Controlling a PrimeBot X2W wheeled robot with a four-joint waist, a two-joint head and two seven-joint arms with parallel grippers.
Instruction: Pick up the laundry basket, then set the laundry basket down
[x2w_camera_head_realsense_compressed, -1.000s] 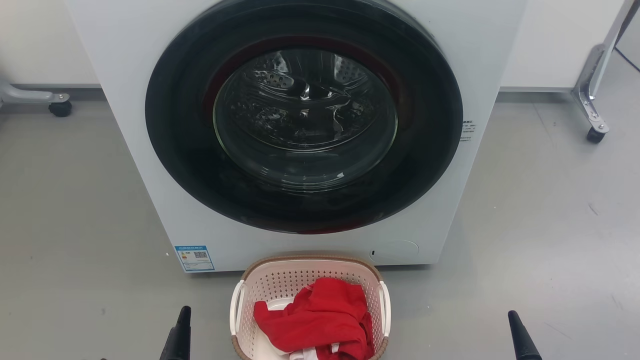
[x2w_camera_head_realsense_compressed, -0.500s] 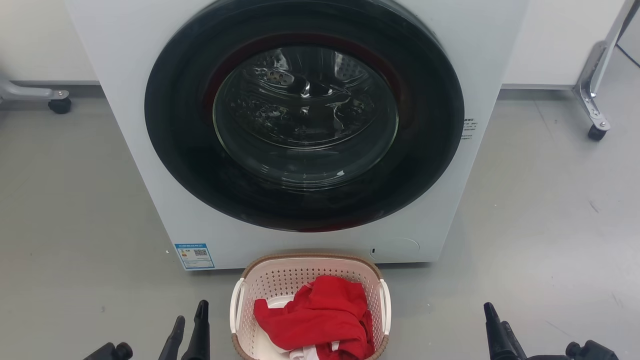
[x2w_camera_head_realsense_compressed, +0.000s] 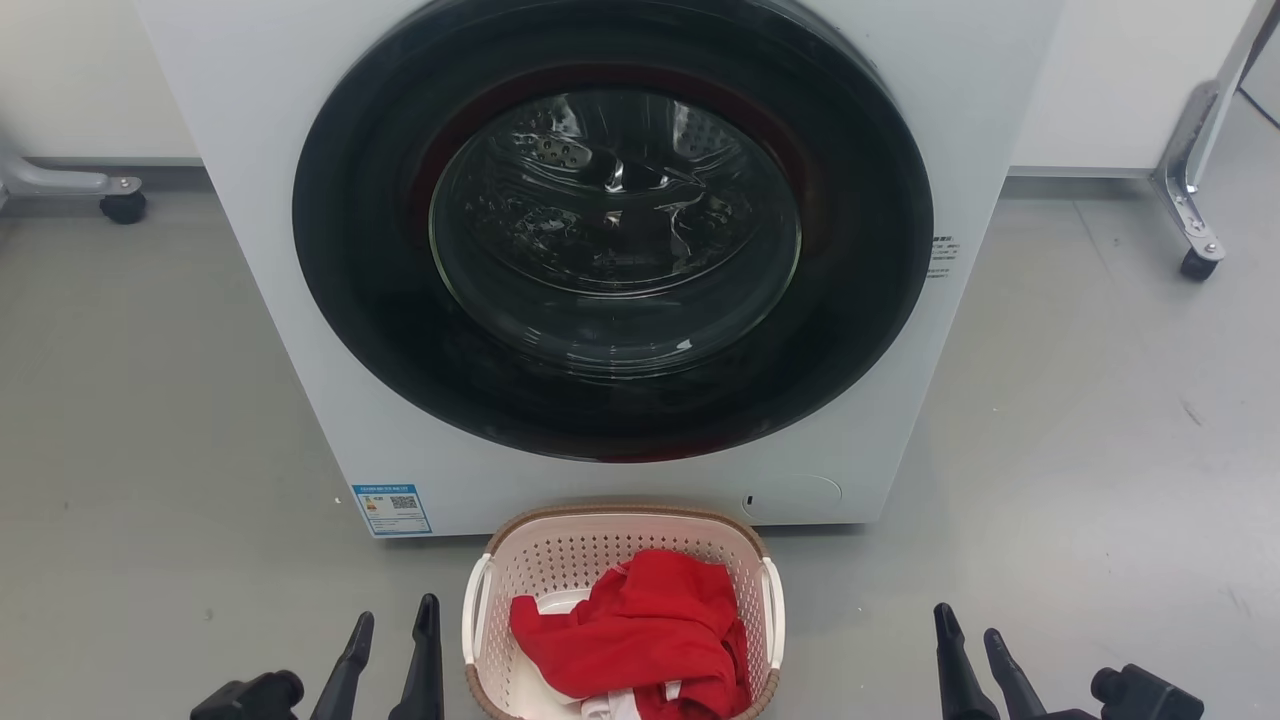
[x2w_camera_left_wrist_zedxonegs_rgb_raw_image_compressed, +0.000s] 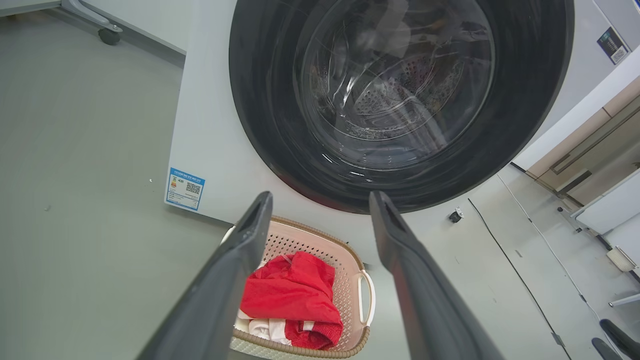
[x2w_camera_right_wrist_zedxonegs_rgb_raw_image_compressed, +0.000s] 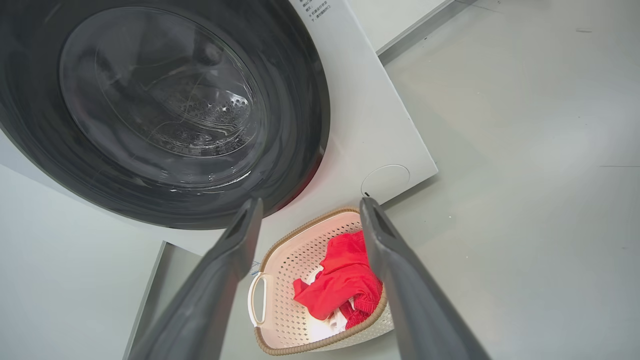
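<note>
laundry basket (x2w_camera_head_realsense_compressed: 600, 560) on floor (x2w_camera_head_realsense_compressed: 150, 450) | holds red garment (x2w_camera_head_realsense_compressed: 630, 630), white cloth (x2w_camera_head_realsense_compressed: 556, 604) | left gripper (x2w_camera_head_realsense_compressed: 397, 612) fingers apart | right gripper (x2w_camera_head_realsense_compressed: 966, 622) fingers apart

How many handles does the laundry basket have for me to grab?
2. The left handle sits on the left wall of the laundry basket, the right handle on its right wall; both are free.

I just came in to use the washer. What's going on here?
A two-armed robot is facing the washer, whose door is shut. The laundry basket sits on the floor right in front of it, with a red garment and some white cloth inside. The left gripper and right gripper are low on either side of the basket, both open and holding nothing, clear of its white handles. The basket has not been lifted yet.
</note>
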